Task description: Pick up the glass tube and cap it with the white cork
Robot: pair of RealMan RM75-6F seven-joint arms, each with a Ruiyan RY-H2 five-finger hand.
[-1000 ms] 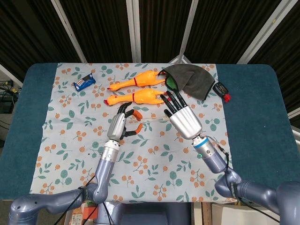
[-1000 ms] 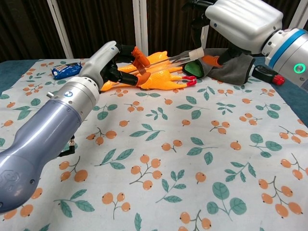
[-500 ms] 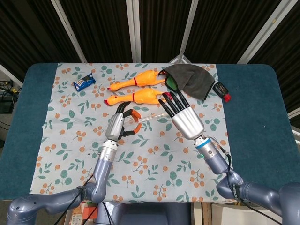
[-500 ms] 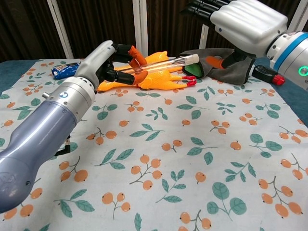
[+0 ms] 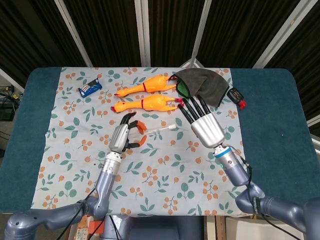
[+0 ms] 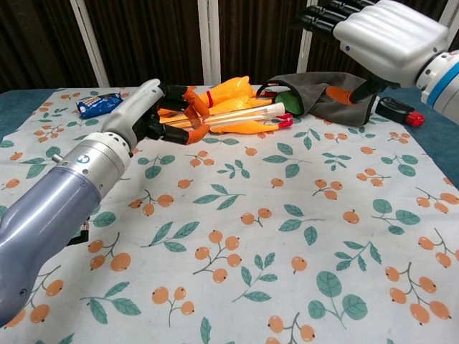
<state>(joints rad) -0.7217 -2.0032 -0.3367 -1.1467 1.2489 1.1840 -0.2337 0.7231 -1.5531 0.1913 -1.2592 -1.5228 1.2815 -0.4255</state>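
My left hand [image 5: 125, 134] [image 6: 154, 109] pinches a clear glass tube [image 5: 157, 129] [image 6: 229, 115] between its orange-tipped fingers. The tube lies nearly level, pointing right, with the white cork [image 5: 172, 126] [image 6: 276, 108] seated in its far end. My right hand [image 5: 202, 120] [image 6: 384, 32] hovers to the right of the cork, fingers spread and straight, holding nothing and clear of the tube.
Two orange rubber chickens [image 5: 145, 104] [image 6: 233, 93] lie behind the tube. A grey cloth [image 5: 205, 85] over green glasses [image 5: 183, 88] sits at the back right, a small black and red gadget [image 5: 236, 95] beside it. A blue snack packet [image 5: 89, 88] lies back left.
My right hand let go of the cork end and drew back to the right. My left hand moved the capped tube slightly lower and toward me.
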